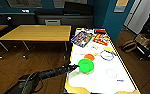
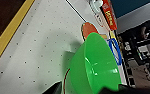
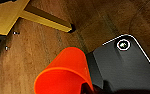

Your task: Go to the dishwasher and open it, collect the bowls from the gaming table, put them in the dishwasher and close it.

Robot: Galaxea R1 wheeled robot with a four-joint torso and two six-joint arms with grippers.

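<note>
Now the left gripper (image 1: 74,67) is meeting the near-left rim of the green bowl (image 1: 86,65) on the gaming table (image 1: 101,82), and in the left wrist view dark finger parts are showing on either side of that bowl's (image 2: 96,67) lower wall, so it seems to be clamping the bowl, though the fingers themselves are hard to make out. Whether the bowl is resting on the white top or raised just above it cannot be told. The left arm (image 1: 41,76) is reaching in low from the left, stretched nearly straight across the table's yellow edge toward the bowl.

In the right wrist view an orange-red bowl (image 3: 63,73) is sitting tilted right at the right gripper (image 3: 91,88), its rim against the dark gripper parts; it looks held, above brown wooden floor (image 3: 41,45) and beside a dark rounded panel of the robot (image 3: 121,65).

One green bowl is lying near the table's front half. Just behind it, one orange disc (image 1: 89,57) is lying flat, and beyond that one blue ring (image 1: 106,55) with a yellow piece (image 1: 108,49) beside it. One pale ring (image 1: 111,72) is lying to the green bowl's right. Toward the far end, two colourful packs (image 1: 82,38) are lying side by side. A plain yellow-topped table (image 1: 38,32) is standing well apart to the left.
</note>
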